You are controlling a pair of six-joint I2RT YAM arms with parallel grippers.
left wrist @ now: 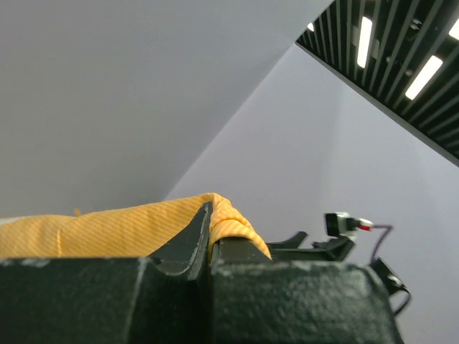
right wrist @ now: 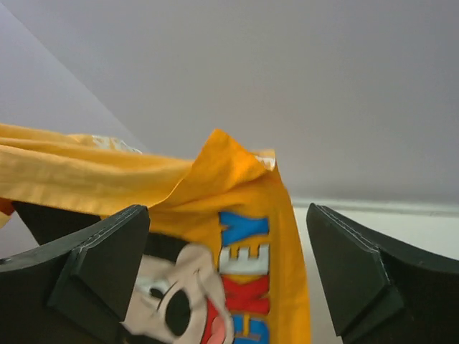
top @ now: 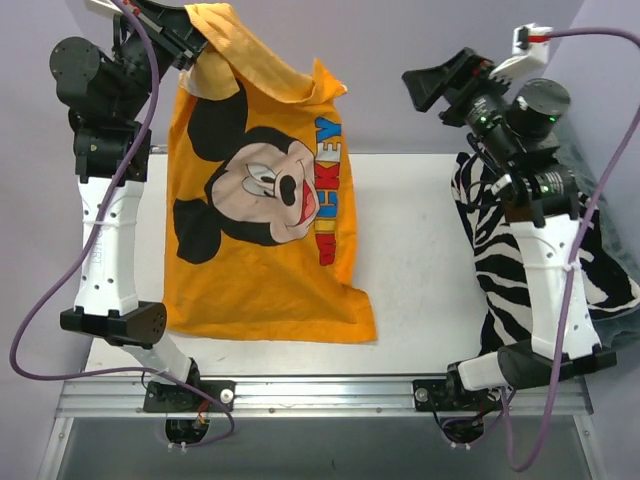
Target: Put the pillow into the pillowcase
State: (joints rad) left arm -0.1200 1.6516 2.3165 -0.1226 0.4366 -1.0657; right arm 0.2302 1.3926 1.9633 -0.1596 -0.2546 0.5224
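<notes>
The orange Mickey pillowcase [top: 265,210] hangs from its top left corner down onto the table. My left gripper [top: 188,38] is shut on that corner and holds it high at the back left; in the left wrist view orange cloth [left wrist: 222,215] is pinched between the jaws. My right gripper [top: 432,85] is open and empty, raised at the back right and facing the pillowcase [right wrist: 251,244], some way from its right edge. The cream-white pillow is out of view.
A zebra-striped cushion [top: 500,270] lies under and behind the right arm at the table's right edge. White tabletop [top: 410,280] shows between the pillowcase and the cushion. A grey wall stands behind the table.
</notes>
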